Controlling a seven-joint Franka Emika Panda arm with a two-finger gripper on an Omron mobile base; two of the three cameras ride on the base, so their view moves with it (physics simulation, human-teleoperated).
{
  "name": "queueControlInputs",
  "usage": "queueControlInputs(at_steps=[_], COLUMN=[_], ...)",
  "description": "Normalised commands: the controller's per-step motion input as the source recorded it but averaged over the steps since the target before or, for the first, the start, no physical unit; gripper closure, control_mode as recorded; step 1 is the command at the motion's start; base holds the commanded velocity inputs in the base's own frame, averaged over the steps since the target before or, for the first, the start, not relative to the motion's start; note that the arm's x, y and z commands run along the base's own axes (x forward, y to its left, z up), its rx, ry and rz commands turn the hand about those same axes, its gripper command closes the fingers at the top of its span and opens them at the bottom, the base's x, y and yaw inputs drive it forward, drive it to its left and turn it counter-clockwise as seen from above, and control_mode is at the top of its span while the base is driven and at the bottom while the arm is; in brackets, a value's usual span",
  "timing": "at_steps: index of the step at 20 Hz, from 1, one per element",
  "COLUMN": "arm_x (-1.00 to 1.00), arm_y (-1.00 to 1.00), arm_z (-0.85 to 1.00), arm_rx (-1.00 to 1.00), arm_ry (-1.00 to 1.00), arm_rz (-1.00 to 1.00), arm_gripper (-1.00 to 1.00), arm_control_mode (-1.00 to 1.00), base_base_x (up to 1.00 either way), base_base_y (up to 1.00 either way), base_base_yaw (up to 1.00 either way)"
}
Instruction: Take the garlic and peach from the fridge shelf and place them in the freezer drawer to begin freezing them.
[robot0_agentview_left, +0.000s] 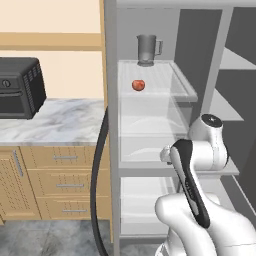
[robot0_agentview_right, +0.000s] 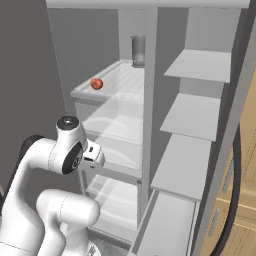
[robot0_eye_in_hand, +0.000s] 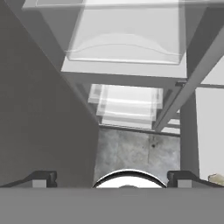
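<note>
The peach (robot0_agentview_left: 138, 85) is a small red-orange fruit lying near the front left of the ribbed translucent fridge shelf (robot0_agentview_left: 165, 80); it also shows as the peach (robot0_agentview_right: 96, 83) from the right. My gripper (robot0_eye_in_hand: 112, 178) hangs well below that shelf, in front of the clear bins, and points down at the floor. It is open, with nothing between its fingertips (robot0_eye_in_hand: 43, 178). A small beige lump that looks like the garlic (robot0_eye_in_hand: 216, 178) peeks in at the right edge of the hand view, beside a pale grey surface. Low on the fridge's right side sits the pale grey freezer drawer (robot0_agentview_right: 167, 225).
A grey pitcher (robot0_agentview_left: 148, 50) stands at the back of the ribbed shelf. Clear curved-front bins (robot0_agentview_left: 150, 125) sit under it, and plain grey shelves (robot0_agentview_right: 197, 65) fill the right column. A black toaster oven (robot0_agentview_left: 20, 87) rests on the marble counter (robot0_agentview_left: 60, 122) to the left. A black door handle runs along the fridge's left wall.
</note>
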Motion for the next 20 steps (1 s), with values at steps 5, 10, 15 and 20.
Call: queueControlInputs(at_steps=[5,10,15,20], arm_x=[0.13,0.07,0.0,0.36], arm_y=[0.0,0.1,0.15,0.16], arm_z=[1.0,1.0,0.94,0.62], arm_rx=[0.0,-0.01,-0.02,-0.01], arm_ry=[-0.36,-0.26,-0.18,-0.13], arm_rz=[0.02,0.01,0.0,0.0], arm_gripper=[-1.0,-1.0,-1.0,-1.0], arm_control_mode=[-1.0,-1.0,-1.0,-1.0], base_base_x=[0.0,0.0,0.0,0.0], base_base_y=[0.0,0.0,0.0,0.0], base_base_yaw=[0.0,0.0,0.0,0.0])
